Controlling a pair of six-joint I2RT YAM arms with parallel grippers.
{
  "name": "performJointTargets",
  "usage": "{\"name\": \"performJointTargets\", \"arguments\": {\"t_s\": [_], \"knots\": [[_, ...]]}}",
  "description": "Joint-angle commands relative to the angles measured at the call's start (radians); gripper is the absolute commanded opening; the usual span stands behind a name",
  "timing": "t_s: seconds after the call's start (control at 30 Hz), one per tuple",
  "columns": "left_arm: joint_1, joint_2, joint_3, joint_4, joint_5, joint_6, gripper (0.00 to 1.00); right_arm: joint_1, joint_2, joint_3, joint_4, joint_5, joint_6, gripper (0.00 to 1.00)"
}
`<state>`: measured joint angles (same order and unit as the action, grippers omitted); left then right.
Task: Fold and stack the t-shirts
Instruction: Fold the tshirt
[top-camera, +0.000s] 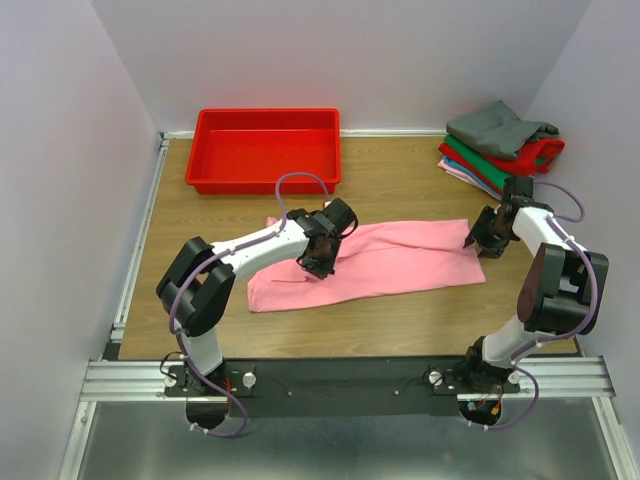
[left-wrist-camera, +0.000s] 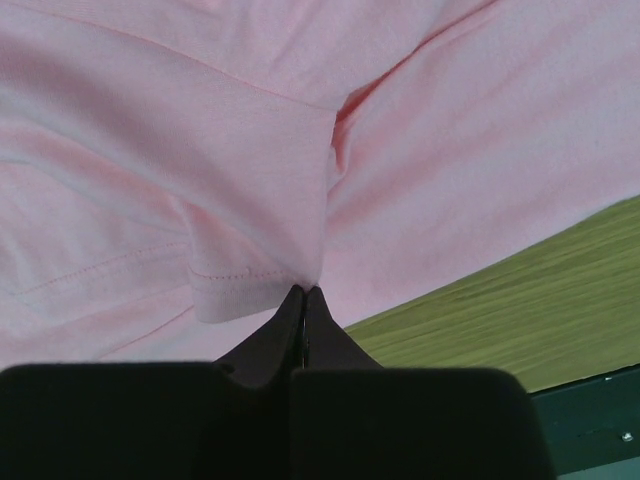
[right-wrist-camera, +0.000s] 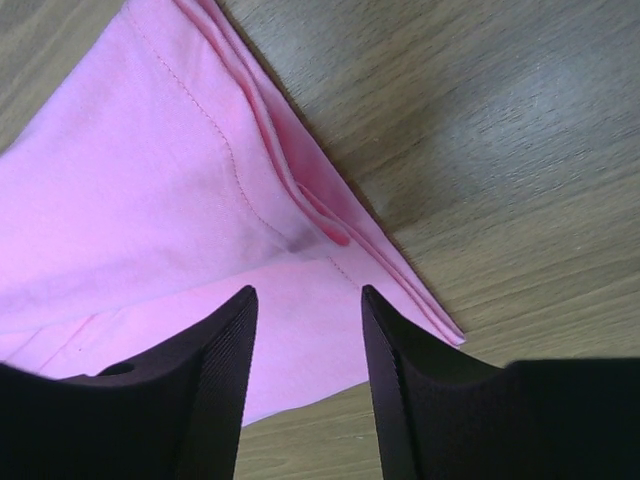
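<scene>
The left arm (top-camera: 255, 243) has its jaws clenched on a thin pinch of the pink t-shirt (top-camera: 400, 262). In the left wrist view the stitched hem (left-wrist-camera: 235, 272) of a folded flap gathers right at their tips. The bite looks shallow, so a quick lift or a sideways tug could slide the hem out. They may also have caught only the top layer, which would leave the layers beneath on the counter (top-camera: 400, 322) and skew the fold. From those tips the shirt runs rightward as a long folded band, flat on the counter, to the jaws of the right arm (top-camera: 540, 222). These are released and stand apart over the band's end. Plain cloth lies below their gap, and the layered end corner (right-wrist-camera: 410, 290) sits just outside the right-hand jaw. If they close where they hang, I judge they would bunch mid-cloth and miss the corner, or scrape the wood if they drop too far. If the left side rises before the right has a hold, the band would drag and twist, undoing its lengthwise fold. Just beyond the right jaws sits the stack of folded t-shirts (top-camera: 500, 140), near enough that a wide swing of that arm could knock it.
</scene>
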<state>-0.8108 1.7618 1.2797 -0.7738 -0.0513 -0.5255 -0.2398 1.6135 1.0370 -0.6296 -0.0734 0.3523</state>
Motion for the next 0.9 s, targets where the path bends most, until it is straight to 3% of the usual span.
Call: {"name": "performJointTargets", "arguments": {"t_s": [0.0,0.1,0.43,0.67,0.87], "knots": [[-0.01,-0.021,0.001,-0.025,0.022,-0.018,0.02,-0.004,-0.006,-0.014,-0.009,-0.005,-0.015,0.51],[-0.01,-0.022,-0.009,-0.016,0.025,-0.019,0.03,-0.004,0.009,-0.009,-0.009,-0.005,-0.018,0.43],[-0.01,-0.024,-0.036,-0.004,0.016,-0.031,0.08,-0.003,0.077,0.028,0.013,0.012,-0.013,0.4],[-0.007,-0.018,0.044,-0.033,-0.033,-0.042,0.42,-0.006,0.1,0.061,0.022,0.018,-0.018,0.38],[0.05,-0.039,0.104,-0.035,-0.073,-0.042,0.53,-0.004,0.114,0.084,0.025,0.023,-0.019,0.37]]}}
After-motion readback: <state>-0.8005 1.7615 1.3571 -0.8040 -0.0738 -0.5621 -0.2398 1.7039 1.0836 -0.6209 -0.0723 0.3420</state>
